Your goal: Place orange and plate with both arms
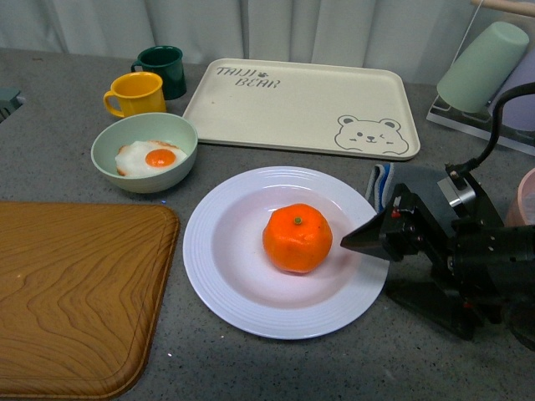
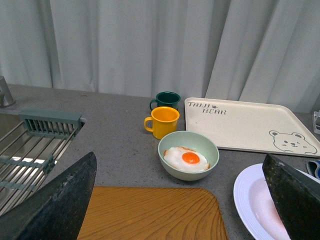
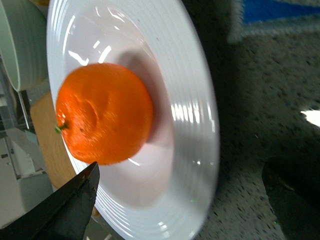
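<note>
orange (image 1: 297, 238) in plate (image 1: 251, 313) on tabletop (image 1: 276, 372): plate still to be moved | right tool (image 1: 355, 242) at orange's 3 o'clock: wide, empty | left tool (image 2: 179, 157): wide, empty | remaining: likely right grip on plate's rim, move plate, release, retreat

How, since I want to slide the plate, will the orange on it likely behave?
The orange is round and sits loose in the glossy plate, so a jerk would probably roll it. The raised rim likely keeps it in.
</note>
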